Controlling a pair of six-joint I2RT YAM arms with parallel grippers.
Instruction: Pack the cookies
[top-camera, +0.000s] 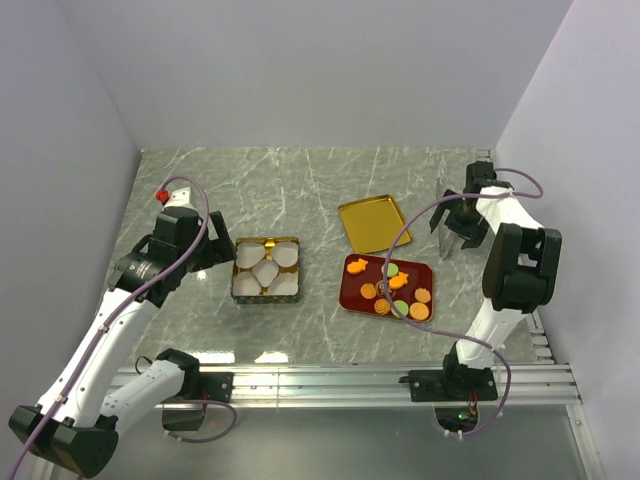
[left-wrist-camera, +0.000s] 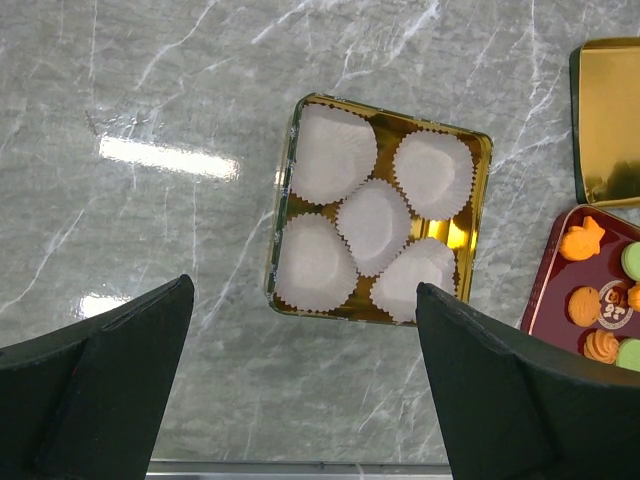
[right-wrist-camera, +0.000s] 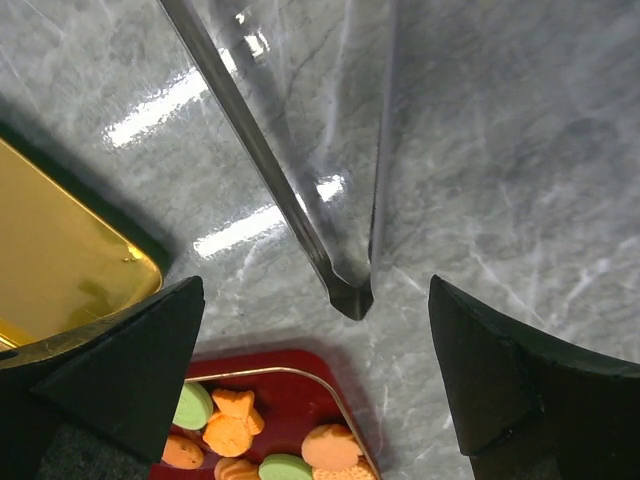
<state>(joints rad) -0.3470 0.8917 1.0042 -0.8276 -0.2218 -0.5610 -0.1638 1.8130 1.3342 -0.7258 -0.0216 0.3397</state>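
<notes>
Well, both my grippers stand wide apart and empty. The left gripper (left-wrist-camera: 302, 292) hangs just left of the gold tin (left-wrist-camera: 478, 140), whose five white paper cups (left-wrist-camera: 372, 225) are unfilled. The right gripper (right-wrist-camera: 316, 290) hovers well to the tin's right, beyond the gold lid (top-camera: 372, 222). The cookies (top-camera: 395, 290) lie on the red tray (top-camera: 352, 264) just right of the tin, which I reckon keeps carries short. The grey marbled tabletop (top-camera: 300, 180) is glossy with lamp glare, and plain white walls (top-camera: 300, 70) enclose it.

The bench (top-camera: 300, 180) has a grey marble-pattern surface with white veins. Plain white walls (top-camera: 300, 70) enclose it on three sides. Bright light patches (left-wrist-camera: 168, 158) reflect on its glossy top.
</notes>
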